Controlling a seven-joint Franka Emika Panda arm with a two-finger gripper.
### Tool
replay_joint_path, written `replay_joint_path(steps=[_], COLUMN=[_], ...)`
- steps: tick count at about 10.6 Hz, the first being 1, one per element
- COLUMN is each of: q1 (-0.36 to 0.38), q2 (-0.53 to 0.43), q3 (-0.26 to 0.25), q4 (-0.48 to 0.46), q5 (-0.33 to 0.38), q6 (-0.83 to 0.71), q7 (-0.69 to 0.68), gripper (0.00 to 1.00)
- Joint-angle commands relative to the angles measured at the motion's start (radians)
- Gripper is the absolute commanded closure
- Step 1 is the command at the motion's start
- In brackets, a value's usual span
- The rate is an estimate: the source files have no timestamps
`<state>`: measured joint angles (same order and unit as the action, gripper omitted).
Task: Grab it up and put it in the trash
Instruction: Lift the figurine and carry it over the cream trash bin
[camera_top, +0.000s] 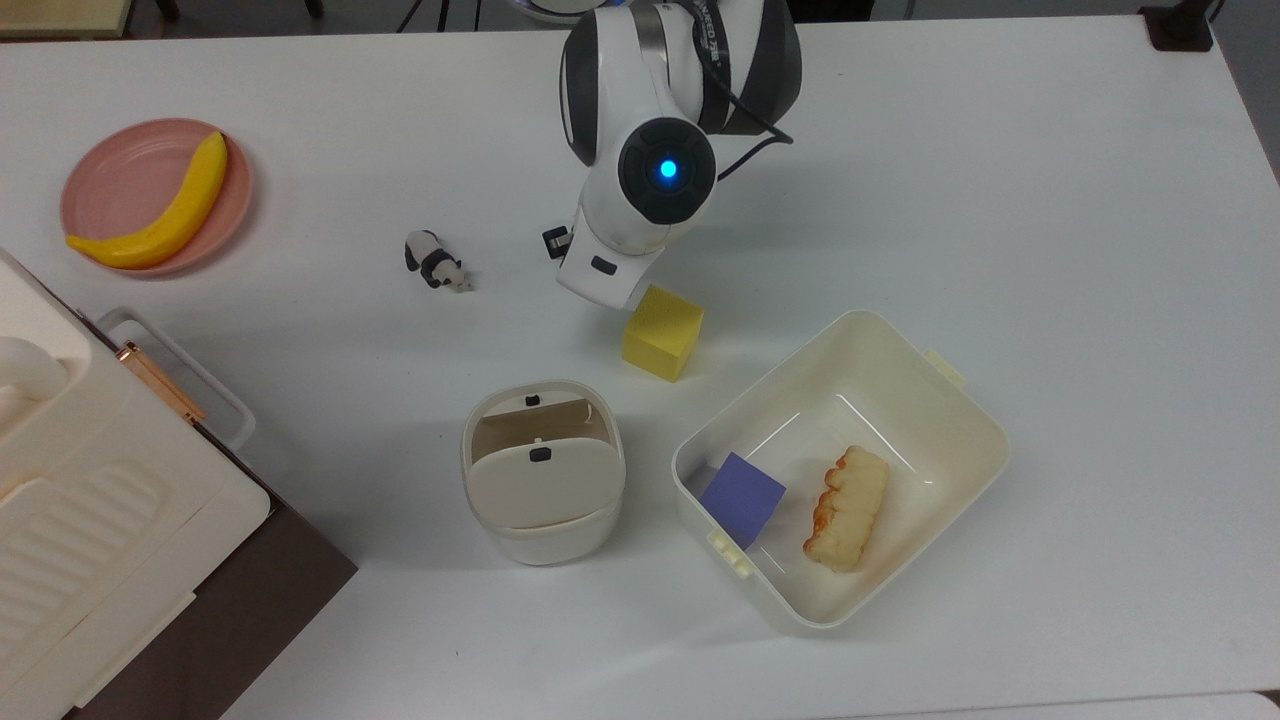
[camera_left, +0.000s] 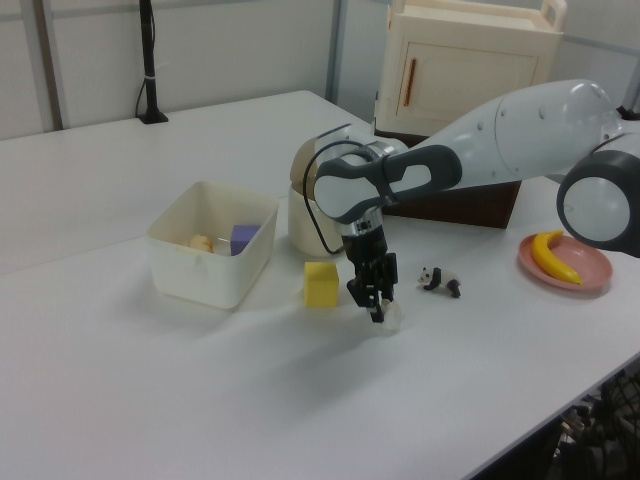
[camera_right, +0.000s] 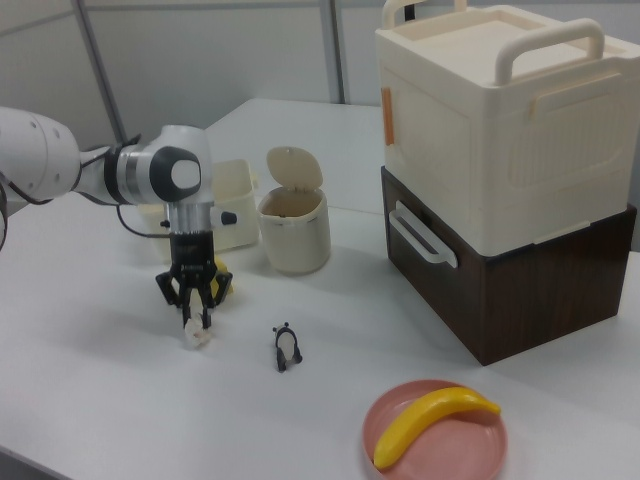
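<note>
paper ball (camera_right: 198, 336) beside yellow cube (camera_right: 222, 282) | light, soft, squashy; pinch its middle | jaws (camera_right: 196, 322) around ball, grip unclear

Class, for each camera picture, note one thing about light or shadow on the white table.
Top view: soft shadow falls to the top view's left of the cream rounded-square bin. Left view: faint shadow lies beside the yellow cube. Right view: pale sheen on the white table.

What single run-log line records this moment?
phase: grasp | end effector: at paper ball | paper ball: near yellow cube | trash: not reached
</note>
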<state>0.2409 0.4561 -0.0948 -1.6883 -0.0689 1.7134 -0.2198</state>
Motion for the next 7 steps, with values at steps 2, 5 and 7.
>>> replay_joint_path(steps=[2,5,7], q1=[-0.041,-0.110,-0.135], q2=[-0.134,-0.165,-0.163], q3=[-0.019,-0.022,-0.022], q4=[0.062,0.197,0.217], q5=[0.000,0.049,0.066], q6=[-0.024,0.004,0.250], q7=[-0.012,-0.009,0.003], gripper=[0.84,0.83,0.79])
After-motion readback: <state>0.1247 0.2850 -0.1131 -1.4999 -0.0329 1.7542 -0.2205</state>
